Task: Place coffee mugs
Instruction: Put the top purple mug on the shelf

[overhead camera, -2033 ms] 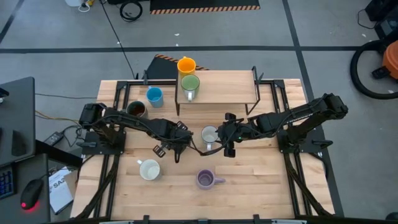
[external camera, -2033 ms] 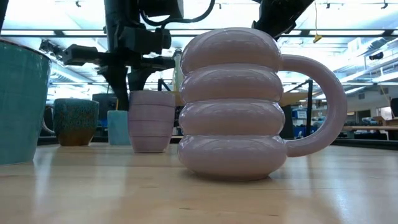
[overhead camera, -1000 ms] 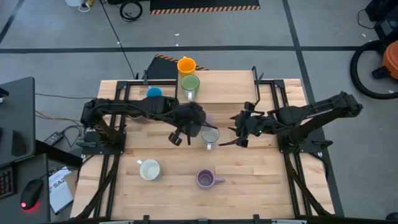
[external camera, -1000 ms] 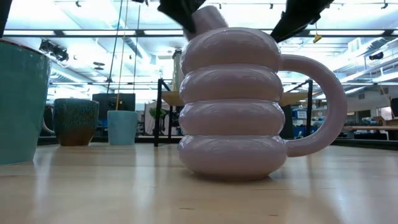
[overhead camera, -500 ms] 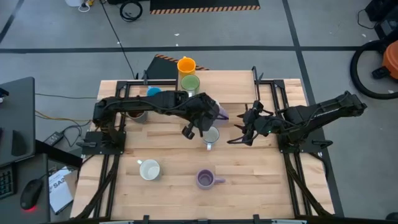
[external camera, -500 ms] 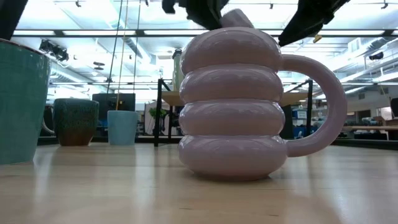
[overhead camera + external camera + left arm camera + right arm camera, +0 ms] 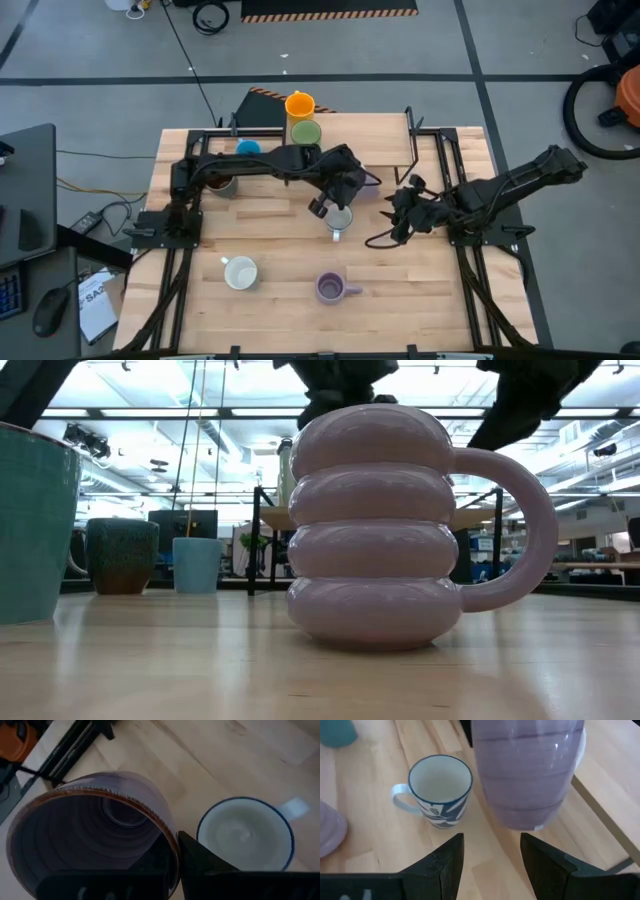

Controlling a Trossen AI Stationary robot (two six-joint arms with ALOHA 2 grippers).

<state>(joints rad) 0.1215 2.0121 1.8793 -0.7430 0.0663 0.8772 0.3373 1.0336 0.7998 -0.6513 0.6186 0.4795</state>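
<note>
Over table centre, left claw [image 7: 345, 185] grips pale purple mug [image 7: 527, 770] aloft — right claw [image 7: 492, 852] nearby, jaws apart, empty.

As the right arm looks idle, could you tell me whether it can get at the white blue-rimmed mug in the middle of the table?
Probably yes. The right gripper is open, empty and faces the white blue-rimmed mug across bare table, though the left gripper, holding a pale purple mug, hangs close above it.

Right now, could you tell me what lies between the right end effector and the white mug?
Only bare table between the right end effector and the white mug, per the high view.
</note>
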